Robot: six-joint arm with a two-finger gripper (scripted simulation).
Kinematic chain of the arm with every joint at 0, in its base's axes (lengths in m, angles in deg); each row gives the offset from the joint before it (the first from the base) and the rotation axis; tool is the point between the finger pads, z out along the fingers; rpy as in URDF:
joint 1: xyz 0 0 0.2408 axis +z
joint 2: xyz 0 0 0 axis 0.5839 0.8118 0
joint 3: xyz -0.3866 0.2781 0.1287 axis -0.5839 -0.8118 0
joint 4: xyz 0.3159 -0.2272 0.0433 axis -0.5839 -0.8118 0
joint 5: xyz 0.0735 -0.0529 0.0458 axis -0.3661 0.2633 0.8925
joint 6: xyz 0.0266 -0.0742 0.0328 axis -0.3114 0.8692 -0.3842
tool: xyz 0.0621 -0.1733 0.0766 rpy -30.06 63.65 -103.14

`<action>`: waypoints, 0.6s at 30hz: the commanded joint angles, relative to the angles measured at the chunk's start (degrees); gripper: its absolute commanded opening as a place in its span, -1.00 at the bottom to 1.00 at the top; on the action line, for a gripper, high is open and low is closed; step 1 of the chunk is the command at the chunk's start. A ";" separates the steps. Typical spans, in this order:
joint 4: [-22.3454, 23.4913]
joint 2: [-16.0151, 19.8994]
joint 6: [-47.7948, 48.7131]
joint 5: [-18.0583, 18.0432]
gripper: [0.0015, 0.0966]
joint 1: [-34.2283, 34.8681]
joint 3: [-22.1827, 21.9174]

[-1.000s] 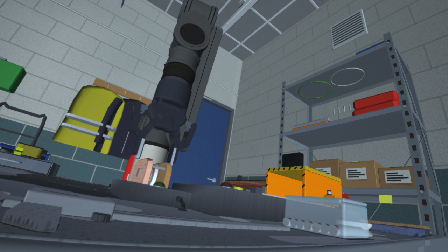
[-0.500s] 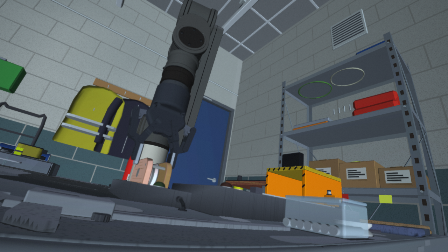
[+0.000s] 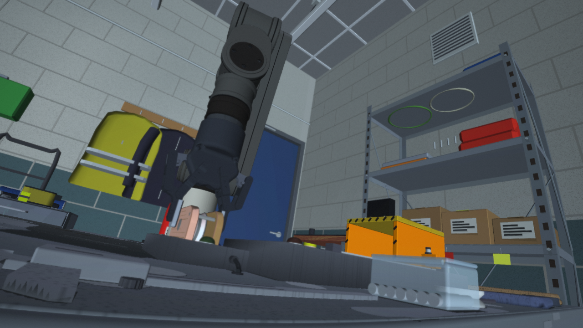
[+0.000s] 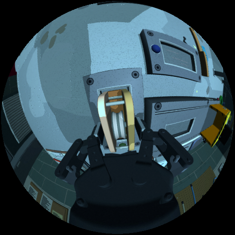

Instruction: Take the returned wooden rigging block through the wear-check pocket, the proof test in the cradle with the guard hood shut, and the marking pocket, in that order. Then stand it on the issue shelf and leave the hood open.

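Observation:
The wooden rigging block (image 4: pixel 116 121) stands in a small framed pocket (image 4: pixel 114 86) on the grey bench top. It has two pale wooden cheeks, a white sheave between them and a steel pin across the top. From the side it shows just above the dark fixture edge (image 3: pixel 195 226). My gripper (image 4: pixel 119 131) is lowered over it, open, with a finger on either side of the cheeks, and it holds nothing. The orange guard hood (image 3: pixel 393 236) sits to the right on the bench. A second framed pocket (image 4: pixel 174 57) with a blue button lies beyond.
The dark raised fixture (image 3: pixel 261 257) runs along the bench in front of the block. A translucent grey box (image 3: pixel 424 277) lies at the near right. A metal shelf rack (image 3: pixel 456 163) with cartons stands to the right. A yellow bag (image 3: pixel 118 155) hangs behind.

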 commanded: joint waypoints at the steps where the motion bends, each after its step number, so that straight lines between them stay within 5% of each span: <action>1: 0.02 -0.06 0.00 0.00 0.31 0.00 0.06; 13: 0.07 -0.02 0.00 0.00 0.31 0.00 0.04; 18: 0.07 -0.02 0.00 0.00 0.11 0.00 0.04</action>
